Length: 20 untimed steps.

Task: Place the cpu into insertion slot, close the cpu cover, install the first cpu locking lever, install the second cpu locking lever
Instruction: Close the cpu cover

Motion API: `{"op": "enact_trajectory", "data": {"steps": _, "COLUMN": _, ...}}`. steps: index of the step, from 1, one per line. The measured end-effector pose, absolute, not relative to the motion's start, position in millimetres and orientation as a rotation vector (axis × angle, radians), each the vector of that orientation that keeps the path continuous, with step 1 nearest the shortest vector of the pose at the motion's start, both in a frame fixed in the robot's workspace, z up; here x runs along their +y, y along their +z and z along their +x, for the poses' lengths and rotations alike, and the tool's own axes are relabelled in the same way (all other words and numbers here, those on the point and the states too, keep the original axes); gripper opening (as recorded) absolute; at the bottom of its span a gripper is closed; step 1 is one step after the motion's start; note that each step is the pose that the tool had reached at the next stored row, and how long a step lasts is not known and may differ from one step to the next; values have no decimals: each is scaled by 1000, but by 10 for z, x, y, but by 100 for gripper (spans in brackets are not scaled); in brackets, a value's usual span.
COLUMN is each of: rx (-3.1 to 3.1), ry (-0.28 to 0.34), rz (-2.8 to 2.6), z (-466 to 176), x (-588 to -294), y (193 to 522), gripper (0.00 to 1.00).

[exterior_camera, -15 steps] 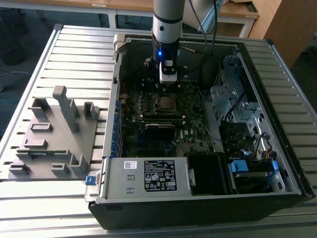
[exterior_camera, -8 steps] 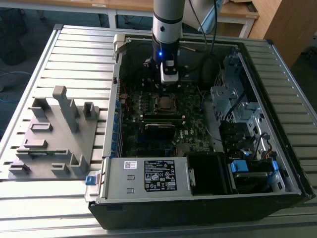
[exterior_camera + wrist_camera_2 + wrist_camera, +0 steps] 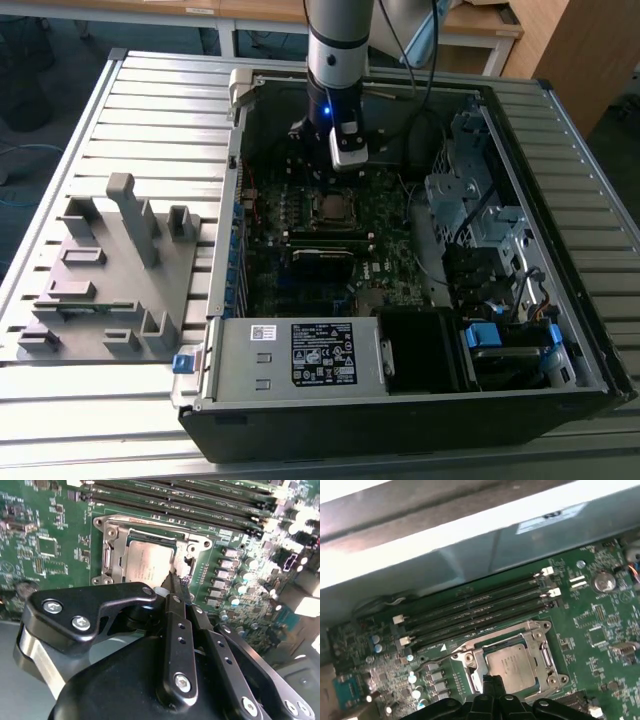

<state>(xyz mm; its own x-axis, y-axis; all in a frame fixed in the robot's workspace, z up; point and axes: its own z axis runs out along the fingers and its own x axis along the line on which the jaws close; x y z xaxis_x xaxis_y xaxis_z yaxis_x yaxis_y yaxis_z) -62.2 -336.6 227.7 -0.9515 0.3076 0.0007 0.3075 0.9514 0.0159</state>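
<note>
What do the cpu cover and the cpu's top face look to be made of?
The cpu cover looks like stamped sheet metal, silvery and semi-glossy: highlights run along its bent edges and around its screw heads. The cpu shows a top face that seems metal too, paler with a satin sheen; the exact alloy cannot be told.

exterior view: high, far | both wrist views: near, share insertion slot (image 3: 117, 555) (image 3: 542, 655)

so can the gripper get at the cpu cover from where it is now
Likely yes: the gripper hangs right at the edge of the cpu cover, which lies flat around the cpu, and nothing stands between them. The case is open above the board.
</note>
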Motion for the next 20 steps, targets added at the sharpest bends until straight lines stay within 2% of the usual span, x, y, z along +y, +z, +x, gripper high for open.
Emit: {"op": "enact_trajectory", "data": {"steps": 20, "rx": 3136, "ry": 25, "rz": 186, "z": -622, "x": -3366, "y": 2266, "gripper": 10}}
